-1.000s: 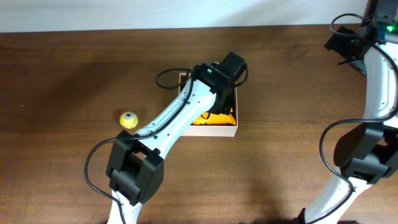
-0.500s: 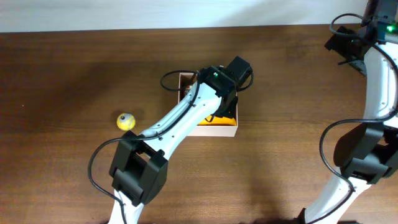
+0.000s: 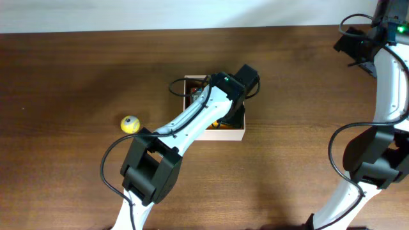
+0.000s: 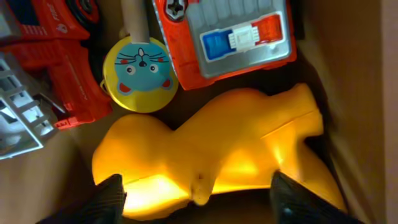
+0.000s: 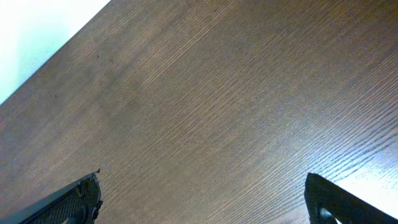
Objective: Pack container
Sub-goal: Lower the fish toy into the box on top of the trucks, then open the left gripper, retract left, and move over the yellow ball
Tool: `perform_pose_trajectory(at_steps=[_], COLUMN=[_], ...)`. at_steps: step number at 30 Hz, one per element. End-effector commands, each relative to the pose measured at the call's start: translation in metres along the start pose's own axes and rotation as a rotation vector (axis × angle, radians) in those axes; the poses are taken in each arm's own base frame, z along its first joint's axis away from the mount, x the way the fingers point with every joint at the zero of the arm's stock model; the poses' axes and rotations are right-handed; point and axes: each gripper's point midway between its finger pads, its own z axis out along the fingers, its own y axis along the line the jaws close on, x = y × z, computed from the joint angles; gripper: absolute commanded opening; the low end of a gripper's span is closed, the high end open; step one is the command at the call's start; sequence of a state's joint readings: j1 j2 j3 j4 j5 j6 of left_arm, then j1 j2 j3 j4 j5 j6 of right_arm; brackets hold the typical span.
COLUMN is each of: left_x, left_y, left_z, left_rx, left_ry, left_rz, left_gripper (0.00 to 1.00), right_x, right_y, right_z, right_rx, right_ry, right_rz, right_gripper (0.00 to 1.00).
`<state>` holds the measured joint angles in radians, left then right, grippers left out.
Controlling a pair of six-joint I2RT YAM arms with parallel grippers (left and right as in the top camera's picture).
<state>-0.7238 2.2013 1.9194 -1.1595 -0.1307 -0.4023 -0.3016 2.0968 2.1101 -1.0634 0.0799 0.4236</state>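
Left gripper (image 4: 200, 198), jaws spread wide, hangs over yellow plastic toy (image 4: 214, 146) inside container (image 3: 227, 135); right gripper (image 5: 204, 199) likewise spread above table (image 5: 205, 106).

Left arm (image 3: 192, 118) stretched diagonally forward and right, wrist pitched down, left gripper (image 4: 202, 199) with fingers spread wide. Right arm (image 3: 390, 76) folded upright at the far right edge, right gripper (image 5: 205, 202) jaws also parted wide, facing down.
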Motion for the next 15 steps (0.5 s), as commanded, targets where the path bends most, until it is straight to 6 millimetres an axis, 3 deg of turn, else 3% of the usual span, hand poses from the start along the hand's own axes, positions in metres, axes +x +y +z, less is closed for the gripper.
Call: perform_pose_trajectory(at_steps=[1, 9, 15], left_x=[0.003, -0.004, -0.026], left_y=[-0.002, -0.003, -0.001], left_z=[0.002, -0.005, -0.041], left_rx=[0.0, 0.006, 0.004], left_ry=[0.008, -0.014, -0.089], left_rz=[0.002, 0.003, -0.001], left_gripper=[0.78, 0.77, 0.77], right_x=[0.001, 0.001, 0.001], right_y=[0.001, 0.001, 0.001], right_z=[0.001, 0.001, 0.001], right_rx=[-0.001, -0.001, -0.001], right_ry=[0.002, 0.002, 0.002], right_rz=[0.011, 0.011, 0.011], right_gripper=[0.99, 0.99, 0.99])
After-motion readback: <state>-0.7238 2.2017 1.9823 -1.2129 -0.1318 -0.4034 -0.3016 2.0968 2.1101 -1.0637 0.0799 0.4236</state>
